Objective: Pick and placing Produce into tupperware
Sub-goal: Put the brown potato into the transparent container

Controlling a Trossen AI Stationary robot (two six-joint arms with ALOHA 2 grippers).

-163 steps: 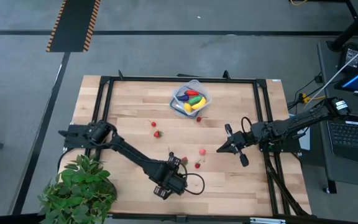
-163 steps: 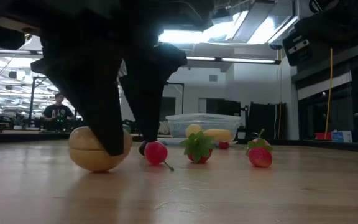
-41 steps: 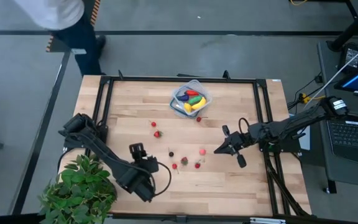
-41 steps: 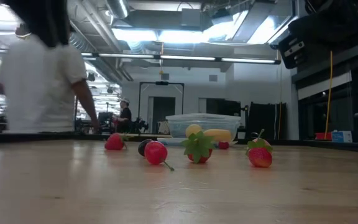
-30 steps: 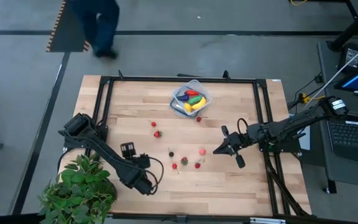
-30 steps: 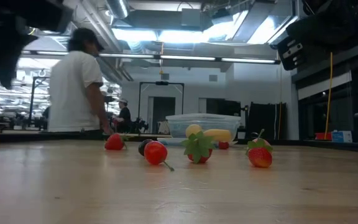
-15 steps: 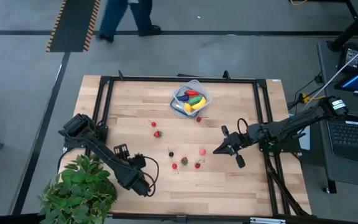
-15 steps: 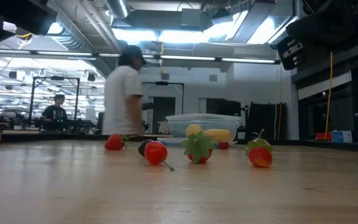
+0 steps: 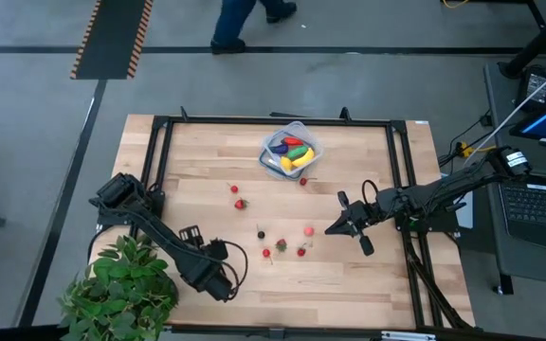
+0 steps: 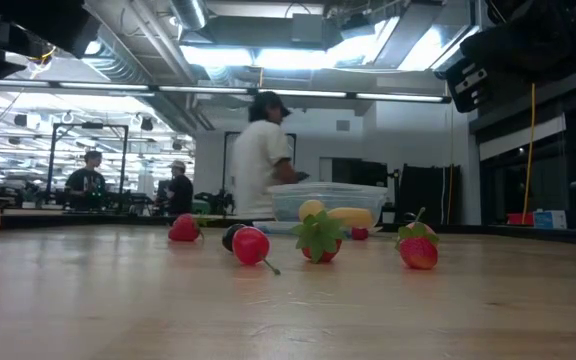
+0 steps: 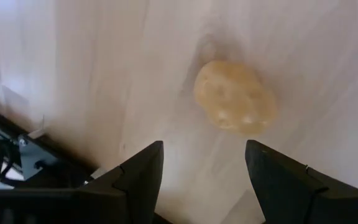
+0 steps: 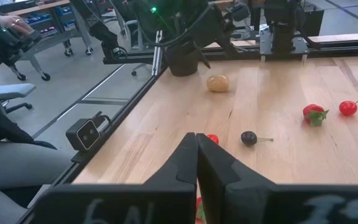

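Left gripper [image 11: 204,177] we see spread above small tan lumpy potato [image 11: 235,96]; right gripper [image 9: 333,228] closed, at 3 o'clock.

Table top: you see pale blond wood planks [image 9: 207,170], framed by black metal rails [image 9: 273,120].
Container: your clear bluish-grey plastic tupperware [image 9: 290,150] shows yellow, red and green pieces inside.
Loose produce: small red berries with green leaf caps [image 10: 319,240], one dark near-black cherry [image 12: 249,137], one pale tan speckled potato-like lump [image 11: 235,96].
Arms: both are black; your right gripper [image 12: 196,149] has dark fingers.
Plant: leafy green potted plant [image 9: 121,284].
Floor: grey, with an orange-and-black striped mat [image 9: 112,38].
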